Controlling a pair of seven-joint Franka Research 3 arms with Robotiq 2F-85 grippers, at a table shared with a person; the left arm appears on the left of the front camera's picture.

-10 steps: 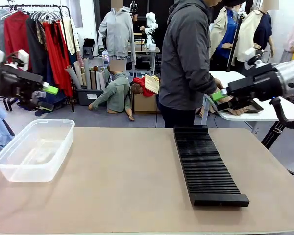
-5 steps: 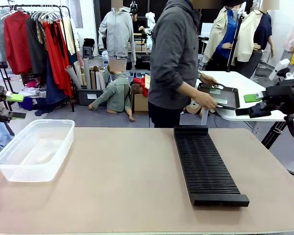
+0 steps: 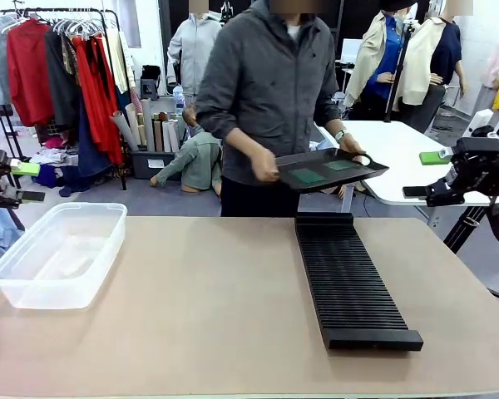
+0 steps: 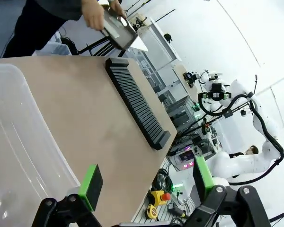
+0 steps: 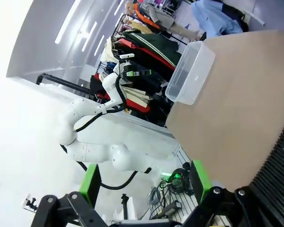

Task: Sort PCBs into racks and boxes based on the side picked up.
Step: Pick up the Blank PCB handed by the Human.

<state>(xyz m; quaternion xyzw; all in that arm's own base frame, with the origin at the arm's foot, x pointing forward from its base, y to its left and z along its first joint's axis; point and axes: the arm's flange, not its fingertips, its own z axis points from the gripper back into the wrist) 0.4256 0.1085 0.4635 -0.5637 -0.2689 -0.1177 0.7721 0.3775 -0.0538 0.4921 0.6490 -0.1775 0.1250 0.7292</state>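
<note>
Far side of the counter (image 3: 208,307), the person (image 3: 266,91) is standing square on, holding a smooth black tray (image 3: 325,170) up above the far end of the rack (image 3: 349,278), one hand (image 3: 264,169) on one end, the other hand (image 3: 349,148) on the opposite rim. Two PCBs (image 3: 306,175) lie flat on that tray, side by side, dark green faces up. The rack itself sits right of middle, running lengthways away from the robot, slots bare. Over on the left, the clear tub (image 3: 41,295) sits by the counter's edge, nothing green inside.

Left gripper (image 3: 23,181) hangs out past the left edge above the tub, fingers spread wide, holding nothing; its wrist view (image 4: 146,182) confirms the gap. Right gripper (image 3: 424,174) is out past the right edge, off the counter, fingers likewise apart and empty, as its own camera (image 5: 144,181) shows
</note>
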